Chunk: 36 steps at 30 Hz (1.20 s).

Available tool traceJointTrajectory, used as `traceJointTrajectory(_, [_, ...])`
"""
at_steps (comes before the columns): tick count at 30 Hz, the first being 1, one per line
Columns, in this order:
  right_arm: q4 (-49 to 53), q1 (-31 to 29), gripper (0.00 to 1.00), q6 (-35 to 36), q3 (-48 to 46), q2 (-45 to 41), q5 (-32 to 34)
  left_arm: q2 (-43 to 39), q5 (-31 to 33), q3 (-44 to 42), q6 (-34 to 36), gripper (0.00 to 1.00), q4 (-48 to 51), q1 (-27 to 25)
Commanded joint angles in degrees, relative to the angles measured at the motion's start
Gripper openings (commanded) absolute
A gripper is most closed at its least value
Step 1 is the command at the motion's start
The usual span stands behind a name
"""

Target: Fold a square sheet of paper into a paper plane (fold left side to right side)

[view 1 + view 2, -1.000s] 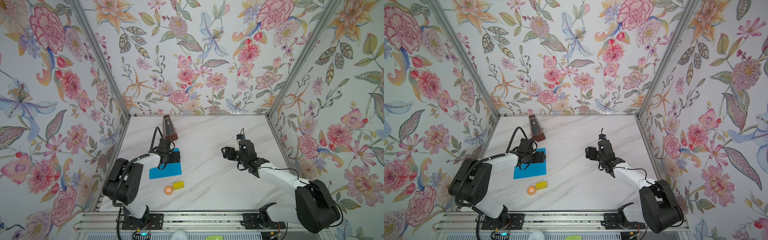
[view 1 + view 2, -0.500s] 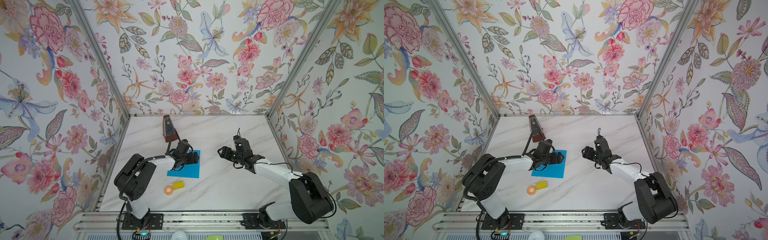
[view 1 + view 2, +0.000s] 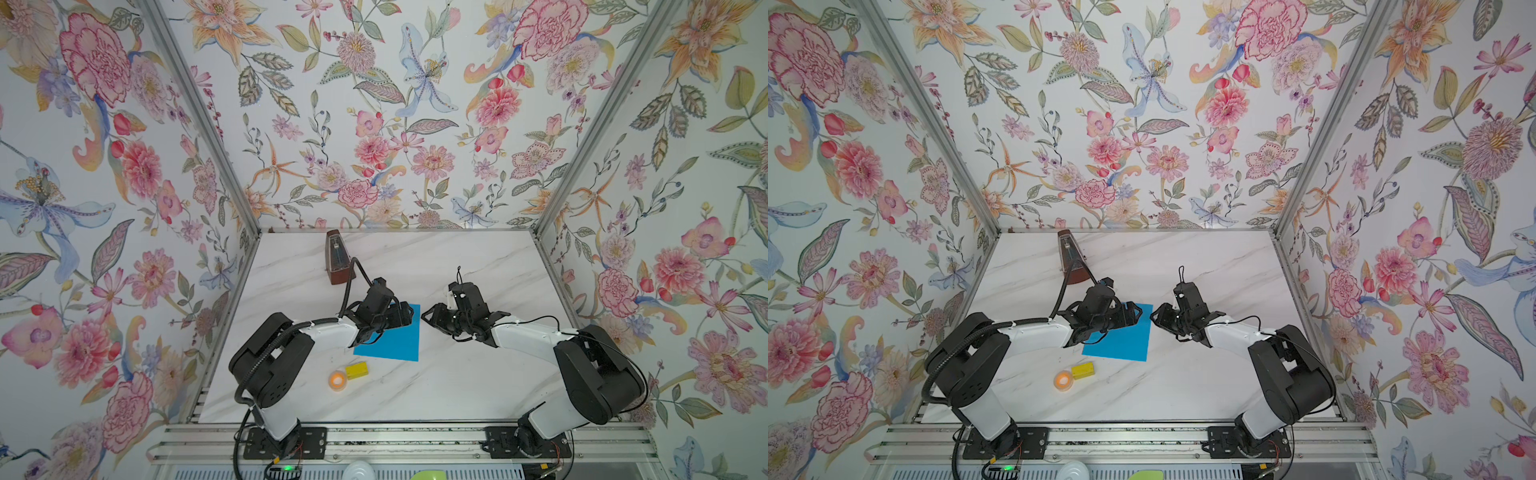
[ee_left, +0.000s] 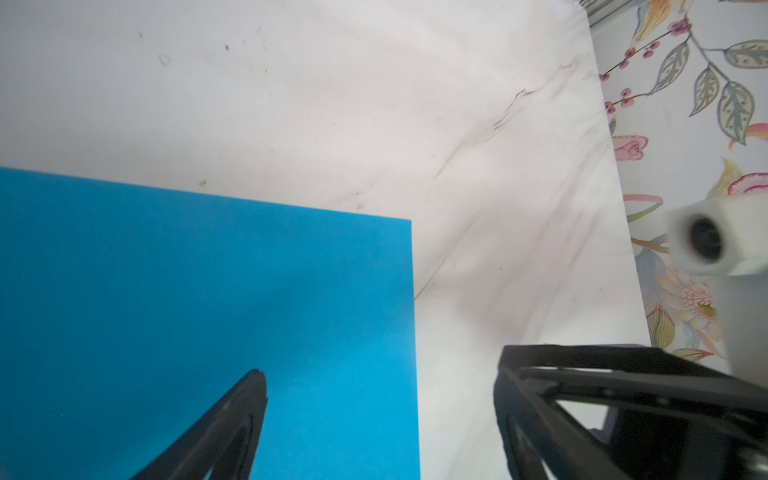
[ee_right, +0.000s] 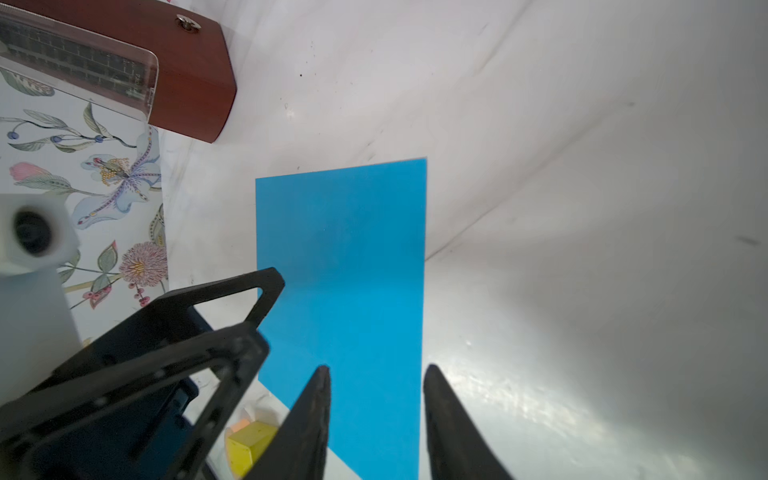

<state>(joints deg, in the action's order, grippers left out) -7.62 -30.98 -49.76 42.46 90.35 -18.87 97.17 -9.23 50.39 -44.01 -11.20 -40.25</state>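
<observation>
Right wrist view: thin edge on slick marble, slip likely

Right gripper point(image 5: 376, 370): jaws part-way apart, nothing between them. One tip sits over the square sheet of paper point(image 5: 345, 249), the other past its right edge over bare desk point(image 5: 582, 208).

Left gripper point(image 4: 380, 365): jaws wide, released. It sits near the sheet's far right corner, one finger above the blue and its mate off the paper. I cannot tell whether either gripper touches the paper.

Sheet: flat, no fold yet, about mid-desk and clear of all four desk edges. The yellow block point(image 3: 356, 370) and orange tape roll point(image 3: 337, 380) lie near its front left corner. The metronome point(image 3: 337, 257) stands well apart, towards the back edge.

Risks, as judged:
- The edge lies flush on the marble, so a pinch may shut on air.
- A pressing tip could skate the sheet instead of lifting it, possibly into the block and roll.
- One-sided drag would rotate the square, and the left-to-right fold would land skewed.
- In both top views the two grippers sit nearly tip to tip, so a reach across risks finger contact.
</observation>
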Motion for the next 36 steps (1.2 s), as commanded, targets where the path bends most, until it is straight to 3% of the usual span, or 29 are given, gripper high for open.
traceJointTrajectory(1, [-3.70, -2.52, 0.29, -2.52, 2.76, 3.41, -4.07, -5.80, 5.62, 0.22, 4.41, 0.88, 5.47, 2.16])
traceJointTrajectory(9, [-2.80, -5.55, 0.18, -2.82, 8.21, 11.14, -5.75, -11.50, 6.00, -1.64, 8.19, 0.85, 9.93, 6.40])
traceJointTrajectory(17, [2.97, -5.53, 0.16, -0.11, 9.69, 15.80, -6.67, -12.70, 5.48, -2.84, 8.82, 0.82, 11.14, 6.83])
traceJointTrajectory(27, [18.79, -1.16, 0.17, 12.99, 5.40, 11.72, -8.08, -13.23, 3.69, -3.71, 9.91, 0.78, 11.75, 6.76])
traceJointTrajectory(36, [22.67, 5.11, 0.18, 18.90, 2.20, 8.83, -10.82, -11.47, 1.63, -5.30, 7.84, 0.67, 8.94, 4.17])
